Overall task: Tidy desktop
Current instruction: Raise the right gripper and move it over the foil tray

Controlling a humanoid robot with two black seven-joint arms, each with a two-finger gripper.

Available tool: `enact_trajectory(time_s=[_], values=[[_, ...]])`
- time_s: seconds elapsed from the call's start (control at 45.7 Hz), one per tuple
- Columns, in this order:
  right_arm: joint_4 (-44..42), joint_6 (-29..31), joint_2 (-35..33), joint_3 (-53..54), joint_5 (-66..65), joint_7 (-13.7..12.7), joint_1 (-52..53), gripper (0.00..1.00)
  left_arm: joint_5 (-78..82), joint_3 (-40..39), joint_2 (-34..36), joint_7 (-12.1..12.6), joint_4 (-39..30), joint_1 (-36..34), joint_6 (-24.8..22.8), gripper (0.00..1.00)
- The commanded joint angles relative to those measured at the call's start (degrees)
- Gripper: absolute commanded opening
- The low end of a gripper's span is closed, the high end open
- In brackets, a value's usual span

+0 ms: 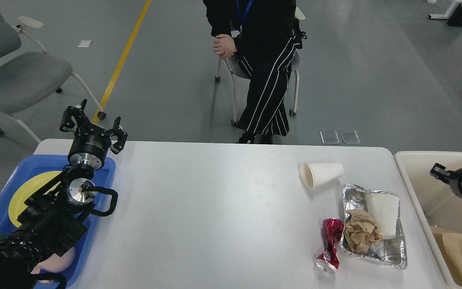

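Left gripper level over desktop (215, 208) edge (jaws spread).

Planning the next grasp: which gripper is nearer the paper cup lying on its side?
Right. The right gripper is over the cream bin, just right of the paper cup; the left gripper is above the blue tray, far left.

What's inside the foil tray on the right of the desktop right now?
The foil tray holds a crumpled brown paper wad and a flattened white paper cup. Bare foil shows near its edges; whatever lies beneath the paper and cup is hidden.
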Motion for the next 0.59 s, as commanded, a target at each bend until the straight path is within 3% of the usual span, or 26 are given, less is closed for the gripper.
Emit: enact_trajectory(time_s=[0.0,0.088,0.416,0.569], values=[[0.55,1.37,2.46,-0.61,0.31,0.01,6.29,1.00,0.00,0.00,-0.08,0.02,0.00,0.00,0.00,0.96],[1.78,5.58,3.16,-0.87,0.31,0.01,12.00,1.00,0.00,0.00,0.00,0.02,0.00,0.00,0.00,0.96],[8.54,38.89,5.79,-1.13,0.66,0.01,37.85,1.00,0.00,0.00,0.00,0.02,0.00,0.00,0.00,0.96],[14.25,45.85,9.57,-6.66,0.75,0.10,46.11,1.00,0.00,0.00,0.00,0.02,0.00,0.00,0.00,0.96]])
